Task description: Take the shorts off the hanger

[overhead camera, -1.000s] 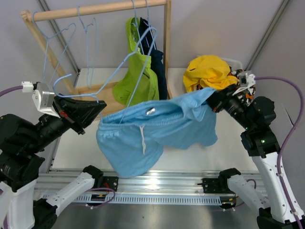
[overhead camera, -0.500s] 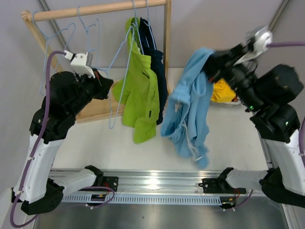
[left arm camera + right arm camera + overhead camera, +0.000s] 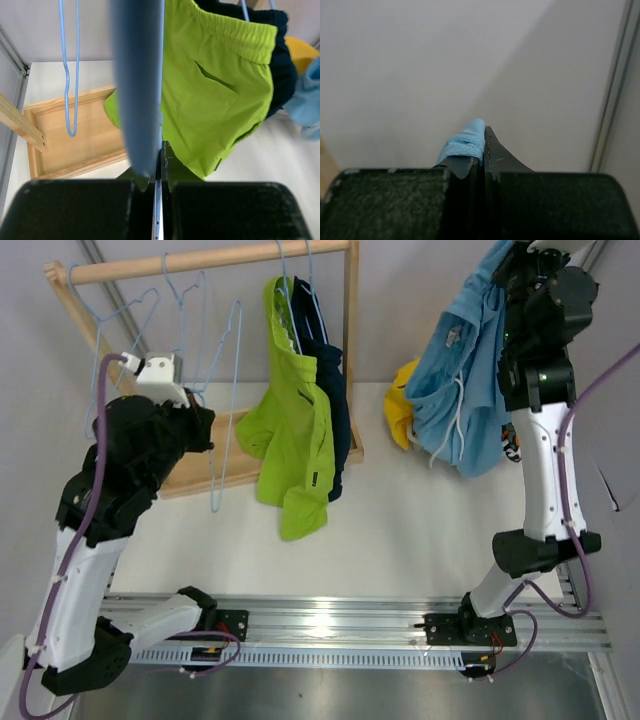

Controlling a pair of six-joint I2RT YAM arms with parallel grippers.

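My right gripper point(image 3: 512, 252) is raised high at the far right and is shut on the light blue shorts point(image 3: 458, 390), which hang free of any hanger; a fold of them point(image 3: 465, 142) shows between the jaws of the right gripper point(image 3: 482, 147). My left gripper point(image 3: 203, 428) is shut on an empty light blue wire hanger point(image 3: 222, 410), seen blurred in the left wrist view point(image 3: 137, 85) above the left gripper point(image 3: 161, 162). Lime green shorts point(image 3: 295, 430) and dark navy shorts point(image 3: 335, 390) hang on hangers from the rail. Yellow shorts point(image 3: 401, 405) lie behind the blue ones. The patterned shorts are mostly hidden.
A wooden rack with a top rail point(image 3: 200, 260), a right post point(image 3: 351, 340) and a base tray point(image 3: 195, 465) stands at the back left. Two more empty blue hangers point(image 3: 140, 310) hang on the rail. A metal rail point(image 3: 320, 625) runs along the near edge.
My right arm has swung up and to the right, lifting the light blue shorts high above the yellow ones. My left arm has drawn the empty hanger slightly left, near the rack.
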